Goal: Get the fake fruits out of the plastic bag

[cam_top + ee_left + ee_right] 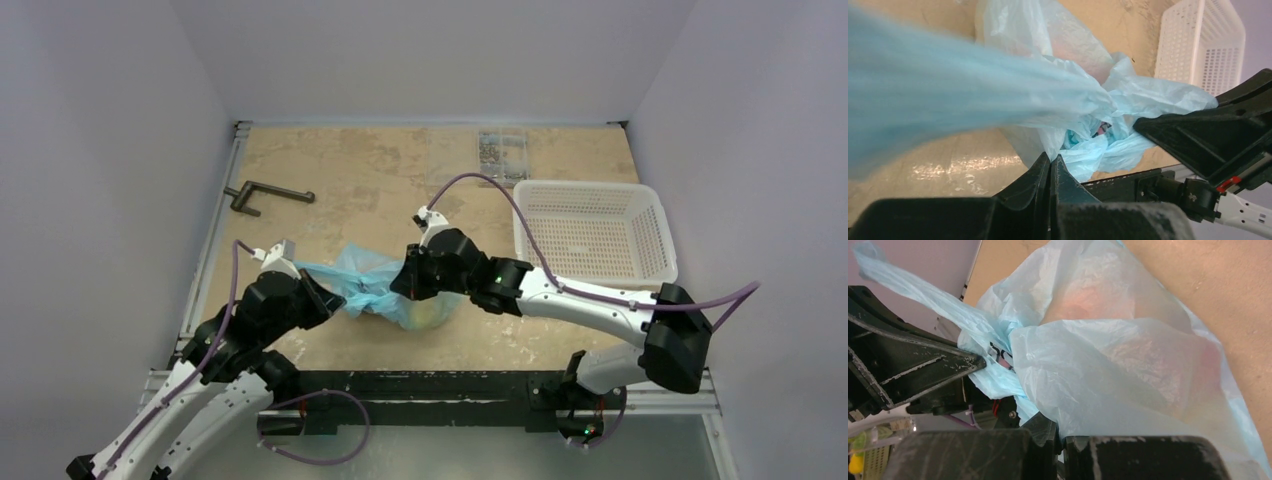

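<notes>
Pale walls close in a tan, mottled table (400, 180). The plastic bag (375, 285) lies near its front edge, between the two arms, crumpled and light blue. The left gripper (1050, 159) has its jaws pressed together at the bag's left side, and the thin film is pinched at their tips. From there a band of the bag runs stretched and blurred close past the left wrist camera. The right gripper (1060, 432) is also closed narrow on the film, at the bag's right side.

The fake fruits (1083, 302) are inside the bag. They show only as soft colour through the film: a peach-orange patch, a reddish one further right, and a yellowish one in the top view. I cannot tell their exact number. A small print in red and dark marks (1000, 355) sits in the gathered folds.

A white mesh basket (592, 235) stands to the right, well apart from the bag. A dark metal handle (268, 196) lies at the far left, and a small clear box (503, 150) at the far edge.
</notes>
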Tool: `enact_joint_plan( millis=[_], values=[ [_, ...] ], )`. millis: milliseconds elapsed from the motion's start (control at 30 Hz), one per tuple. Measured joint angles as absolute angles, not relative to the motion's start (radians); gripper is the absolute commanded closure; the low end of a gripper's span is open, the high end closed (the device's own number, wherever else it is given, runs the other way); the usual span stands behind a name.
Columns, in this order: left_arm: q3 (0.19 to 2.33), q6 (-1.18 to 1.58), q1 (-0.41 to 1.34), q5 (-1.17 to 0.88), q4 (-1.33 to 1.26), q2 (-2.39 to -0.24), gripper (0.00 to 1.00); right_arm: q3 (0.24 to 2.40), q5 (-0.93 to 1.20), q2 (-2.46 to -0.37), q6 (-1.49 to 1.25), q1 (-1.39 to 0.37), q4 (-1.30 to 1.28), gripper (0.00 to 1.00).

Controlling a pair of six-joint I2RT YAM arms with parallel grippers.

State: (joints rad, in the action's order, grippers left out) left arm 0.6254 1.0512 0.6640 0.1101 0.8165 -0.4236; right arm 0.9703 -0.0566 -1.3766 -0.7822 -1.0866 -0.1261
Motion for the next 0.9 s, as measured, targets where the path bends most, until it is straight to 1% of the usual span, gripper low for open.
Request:
enact_joint_plan(
  millis=[167,300,333,433,467,533,700,800,900],
  values=[
    [0.693,1.005,0.664,0.185,0.929,-0.423,1.00,0.943,0.088,-1.352,-0.711,-0.989,-0.074,1.00],
    [0.704,0.944,0.664,0.181,0.956,-0.414,1.00,0.943,0.166,-1.355,-0.662,-0.973,-0.059,1.00],
    [0.704,0.926,0.664,0.172,0.954,-0.411,0.93,0.944,0.180,-1.357,-0.656,-0.973,-0.057,1.00],
    [0.708,0.862,0.664,0.107,0.934,-0.417,0.66,0.944,0.220,-1.367,-0.643,-0.972,-0.044,1.00],
    [0.713,0.844,0.664,0.080,0.927,-0.426,0.58,0.944,0.229,-1.370,-0.642,-0.971,-0.038,1.00],
    [0.728,0.810,0.664,0.022,0.908,-0.454,0.49,0.944,0.236,-1.376,-0.639,-0.969,-0.035,1.00],
    [0.751,0.723,0.671,-0.110,0.856,-0.529,0.40,0.945,0.255,-1.381,-0.633,-0.969,-0.034,1.00],
    [0.767,0.650,0.695,-0.133,0.855,-0.557,0.23,0.945,0.258,-1.381,-0.629,-0.969,-0.033,1.00],
    [0.832,0.575,0.745,-0.102,0.882,-0.633,0.22,0.945,0.258,-1.381,-0.627,-0.969,-0.032,1.00]
  ],
)
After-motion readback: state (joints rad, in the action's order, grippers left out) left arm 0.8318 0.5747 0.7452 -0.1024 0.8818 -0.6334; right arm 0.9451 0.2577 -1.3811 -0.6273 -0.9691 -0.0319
